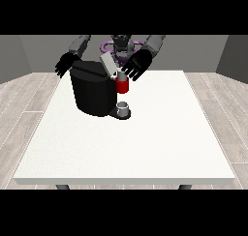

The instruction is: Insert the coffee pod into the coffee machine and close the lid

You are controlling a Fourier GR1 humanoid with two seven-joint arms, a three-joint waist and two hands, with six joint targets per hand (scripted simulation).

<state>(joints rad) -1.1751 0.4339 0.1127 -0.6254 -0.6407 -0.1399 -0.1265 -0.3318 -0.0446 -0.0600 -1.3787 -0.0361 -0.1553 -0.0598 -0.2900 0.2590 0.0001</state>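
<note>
- We see a black coffee machine [92, 92] standing on the far left part of the white table [145, 143].
- Its grey lid [108, 65] is raised and tilts up toward the far side, so the machine is not yet closed.
- A red holder [122, 86] sticks out from the machine's right side, just under the lid.
- A small pale thing shows at the top of the red holder; we cannot tell whether it is the pod.
- A grey cup [123, 107] stands on the machine's base, directly below the red holder.
- The hand at the view's right [136, 66] hangs just right of the lid and above the red holder, with its fingers spread and straight; we see nothing held in it.
- We cannot tell whether that hand touches the lid.
- The hand at the view's left [64, 64] hovers by the machine's far left corner, fingers spread and pointing down, holding nothing.
- We cannot tell whether that hand touches the machine.
</note>
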